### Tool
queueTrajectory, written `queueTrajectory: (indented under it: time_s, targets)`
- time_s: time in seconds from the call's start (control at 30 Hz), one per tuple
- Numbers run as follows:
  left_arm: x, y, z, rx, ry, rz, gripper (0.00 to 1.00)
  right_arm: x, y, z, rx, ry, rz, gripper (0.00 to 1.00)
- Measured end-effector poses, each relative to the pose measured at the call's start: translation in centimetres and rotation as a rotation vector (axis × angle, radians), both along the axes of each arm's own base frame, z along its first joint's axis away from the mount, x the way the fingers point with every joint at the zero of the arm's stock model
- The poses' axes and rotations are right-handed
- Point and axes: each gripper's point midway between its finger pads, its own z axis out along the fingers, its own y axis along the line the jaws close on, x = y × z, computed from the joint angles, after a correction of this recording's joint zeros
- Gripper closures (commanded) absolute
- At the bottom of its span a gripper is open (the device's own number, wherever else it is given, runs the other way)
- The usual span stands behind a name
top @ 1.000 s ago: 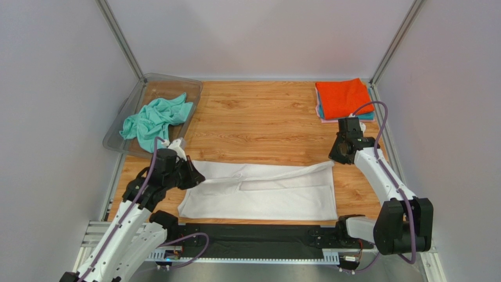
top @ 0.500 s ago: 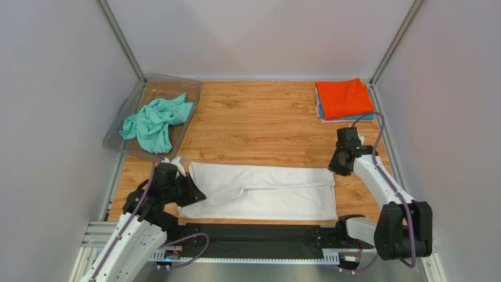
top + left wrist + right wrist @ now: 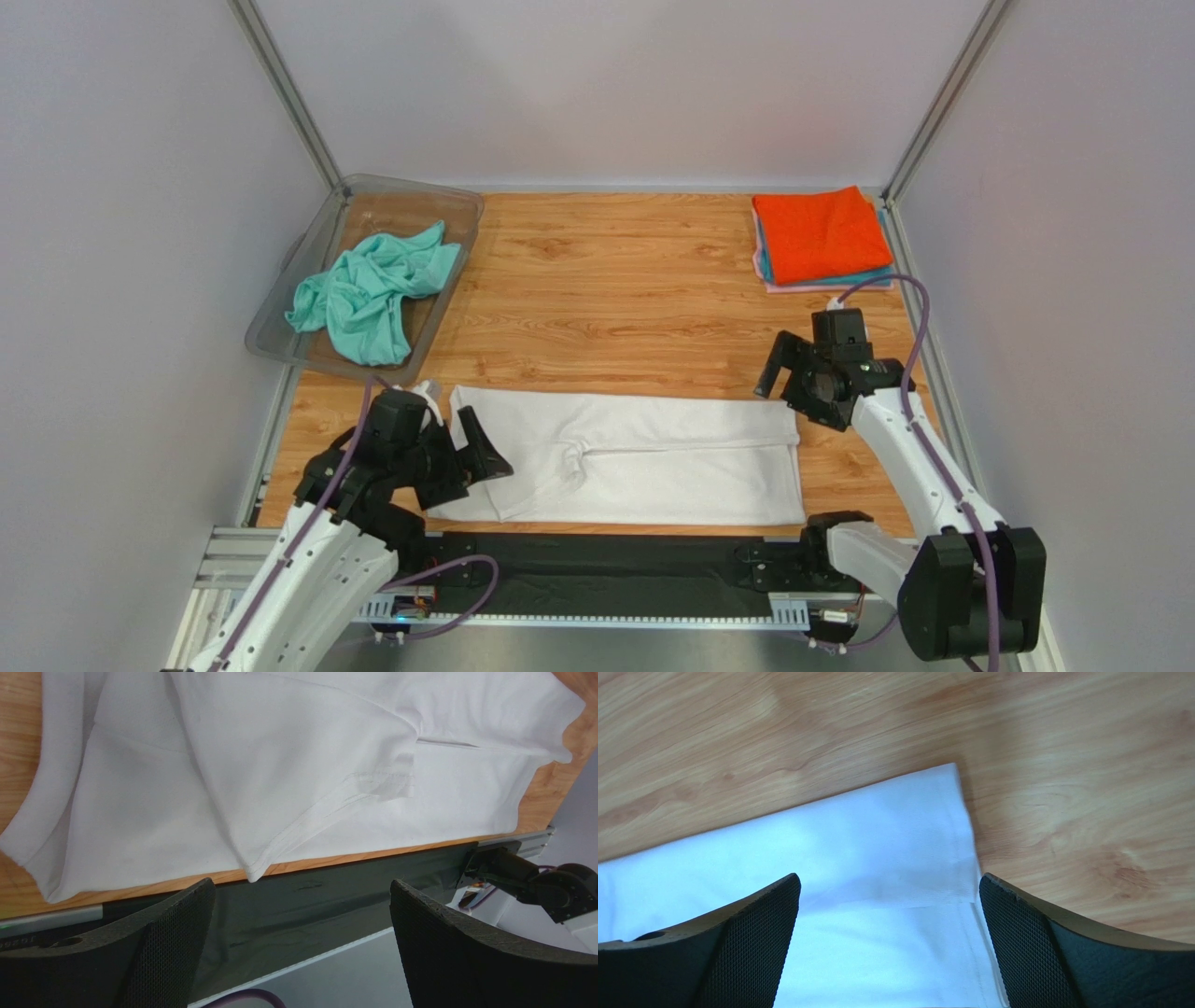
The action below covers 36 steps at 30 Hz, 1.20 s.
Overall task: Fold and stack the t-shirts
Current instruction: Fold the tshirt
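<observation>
A large white t-shirt (image 3: 631,455) lies flat near the table's front edge, folded lengthwise into a long band. My left gripper (image 3: 470,469) hovers open over its left end. In the left wrist view the gripper (image 3: 300,889) holds nothing, and the white t-shirt (image 3: 231,777) shows a folded sleeve hem. My right gripper (image 3: 800,392) is open above the shirt's far right corner, and the right wrist view (image 3: 889,882) shows the white t-shirt (image 3: 878,854) there. A mint-green t-shirt (image 3: 368,287) lies crumpled in the tray. A folded orange t-shirt (image 3: 821,231) tops a stack at the back right.
The clear plastic tray (image 3: 274,336) sits at the back left. Teal and pink edges (image 3: 765,273) show under the orange shirt. A black strip (image 3: 603,553) runs along the table's near edge. Grey walls close in on both sides and at the back.
Both grippers have opened and let go of the white t-shirt. Its upper layer has come down flat toward the front edge. Both arms have pulled slightly nearer.
</observation>
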Motion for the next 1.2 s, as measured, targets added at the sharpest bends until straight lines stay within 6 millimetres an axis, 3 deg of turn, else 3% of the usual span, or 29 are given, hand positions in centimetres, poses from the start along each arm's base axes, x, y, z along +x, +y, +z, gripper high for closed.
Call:
queueTrajectory:
  time_s: [0.2,0.37,0.6,0.77,1.0,1.2]
  targets:
    - [2.7,-2.4,-0.2,-0.060,0.014,-0.049,0.00,-0.5,5.5,1.1,0.126,-0.040,0.234,0.00]
    - [4.9,-4.1,-1.6,-0.088,0.041,-0.085,0.00,-0.5,9.2,-0.3,0.176,0.000,0.361,0.00]
    - [6.9,-5.1,-5.5,-0.042,0.148,-0.108,0.00,-1.1,10.9,-4.3,0.176,0.122,0.380,0.00]
    - [10.3,-7.1,-5.5,-0.064,0.173,-0.131,0.00,-2.0,10.7,-5.5,0.187,0.148,0.370,0.00]
    - [19.5,-10.3,-5.2,-0.026,0.117,-0.171,0.00,-3.1,11.9,-5.1,0.267,0.070,0.399,0.00]
    - [30.0,-14.5,-4.8,-0.034,0.035,-0.217,0.00,-7.4,14.2,-4.8,0.329,0.093,0.494,0.00]
